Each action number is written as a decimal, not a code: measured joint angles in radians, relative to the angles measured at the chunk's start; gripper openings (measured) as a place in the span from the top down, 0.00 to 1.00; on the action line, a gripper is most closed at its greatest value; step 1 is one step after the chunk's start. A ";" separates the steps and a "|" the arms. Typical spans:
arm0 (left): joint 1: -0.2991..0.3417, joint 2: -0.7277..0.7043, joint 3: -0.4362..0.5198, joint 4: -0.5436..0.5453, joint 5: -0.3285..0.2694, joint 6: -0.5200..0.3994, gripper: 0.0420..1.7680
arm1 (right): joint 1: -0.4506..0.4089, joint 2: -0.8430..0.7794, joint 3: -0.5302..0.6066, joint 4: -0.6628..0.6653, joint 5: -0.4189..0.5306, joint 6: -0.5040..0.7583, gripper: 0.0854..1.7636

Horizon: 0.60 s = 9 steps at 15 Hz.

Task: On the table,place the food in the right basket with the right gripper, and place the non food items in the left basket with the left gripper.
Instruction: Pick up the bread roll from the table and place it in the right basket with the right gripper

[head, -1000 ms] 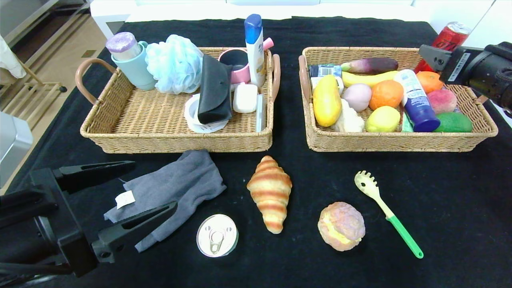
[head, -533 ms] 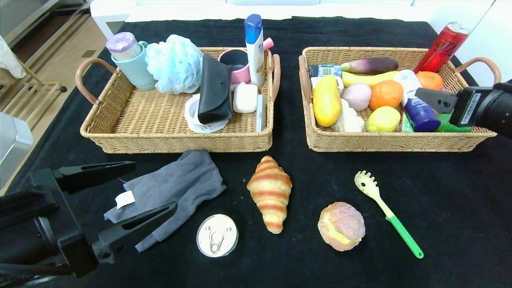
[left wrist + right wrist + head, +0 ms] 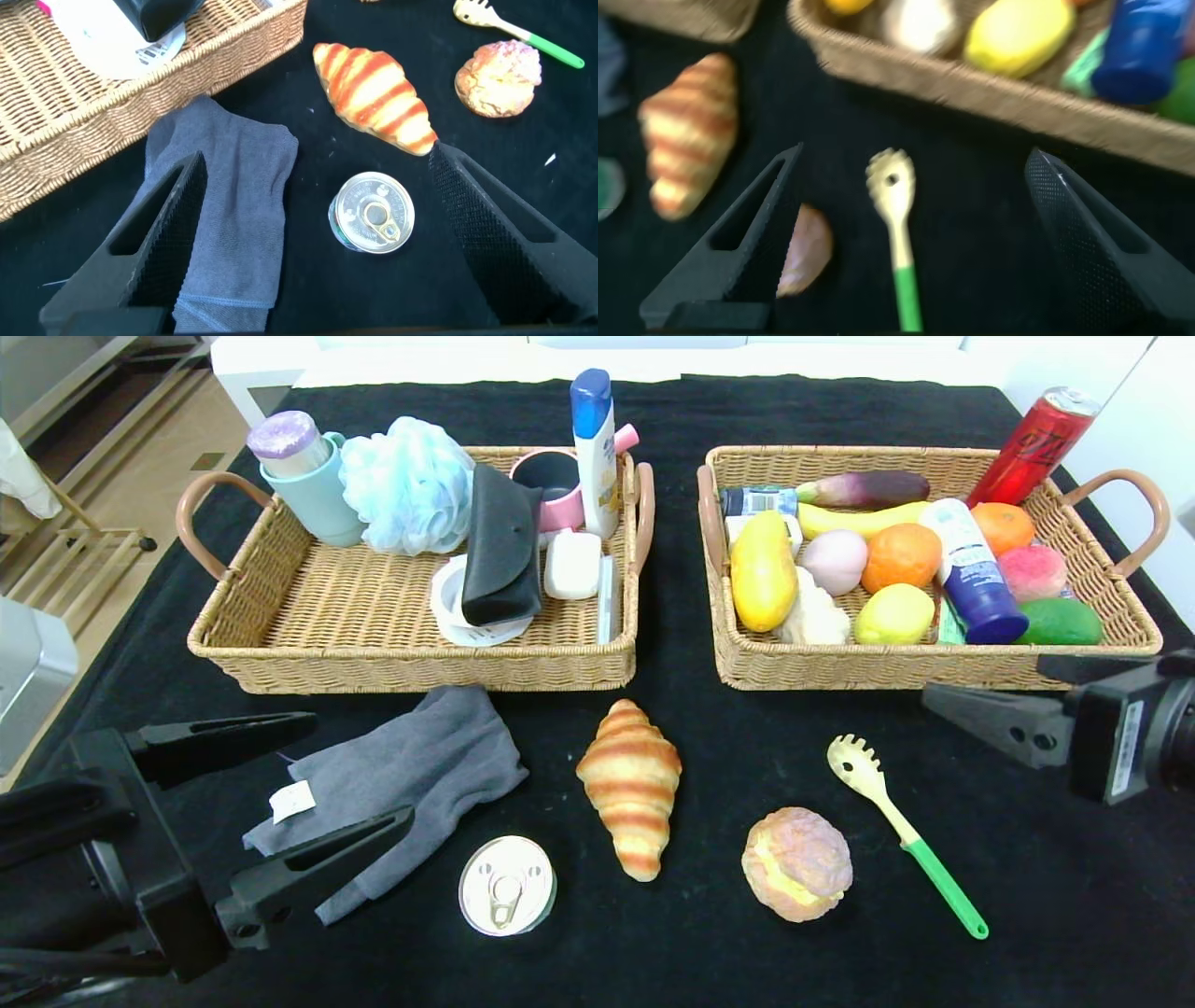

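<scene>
On the black table lie a striped croissant (image 3: 630,784) (image 3: 374,93) (image 3: 687,131), a round bun (image 3: 796,863) (image 3: 808,247), a green-handled pasta spoon (image 3: 896,826) (image 3: 895,215), a tin can (image 3: 507,885) (image 3: 374,213) and a grey cloth (image 3: 401,775) (image 3: 234,205). My left gripper (image 3: 359,767) (image 3: 316,157) hangs open and empty at the near left, over the cloth and can. My right gripper (image 3: 980,679) (image 3: 917,154) is open and empty, low in front of the right basket (image 3: 934,667), above the spoon's head.
The left basket (image 3: 420,672) holds a sponge puff, cup, shampoo bottle, black case and soap. The right basket is crowded with fruit, vegetables and a blue tube, with a red can (image 3: 1032,443) leaning at its far corner. The table edge runs close on the right.
My right gripper has come from above the right basket's far right side down to the table in front of the basket, its jaws a little wider. The left arm has not moved.
</scene>
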 joint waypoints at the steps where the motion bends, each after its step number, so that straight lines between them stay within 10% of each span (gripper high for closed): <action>1: -0.001 0.001 0.000 0.000 0.000 0.000 0.03 | 0.054 -0.003 0.013 0.016 -0.036 0.019 0.04; 9: 0.000 0.010 0.002 0.000 0.000 0.000 0.03 | 0.269 0.162 0.023 0.028 -0.249 0.350 0.04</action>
